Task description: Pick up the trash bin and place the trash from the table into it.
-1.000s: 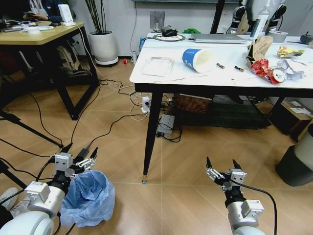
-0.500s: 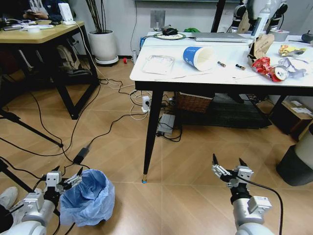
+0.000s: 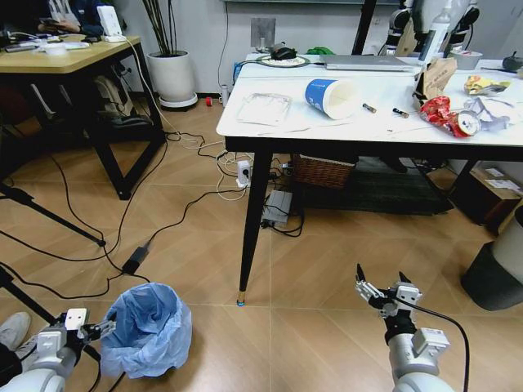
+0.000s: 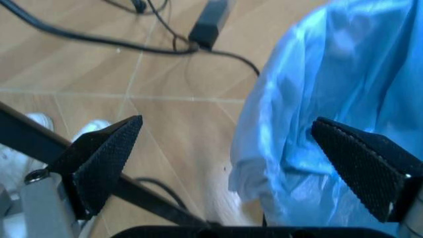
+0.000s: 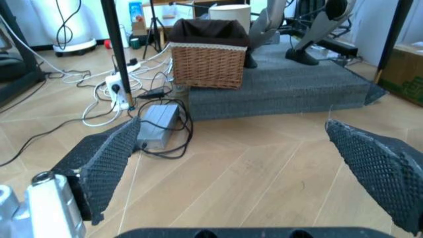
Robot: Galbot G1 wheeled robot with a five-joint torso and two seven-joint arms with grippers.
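Cables (image 3: 98, 245) trail across the floor beside the trash bin (image 3: 147, 327). Trash (image 3: 333, 96) lies on the table (image 3: 270, 131). My left gripper (image 4: 231, 163) gapes wide beside the bin's bag; my right gripper (image 3: 382, 286) hangs open, empty.

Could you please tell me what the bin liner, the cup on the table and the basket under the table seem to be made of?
Bin liner: thin light-blue plastic film, judging by its crinkles and translucent sheen.
Cup: probably paper, matte blue print outside, white inside.
Basket: woven wicker, going by its plaited brown weave, with a dark lining that looks like cloth.
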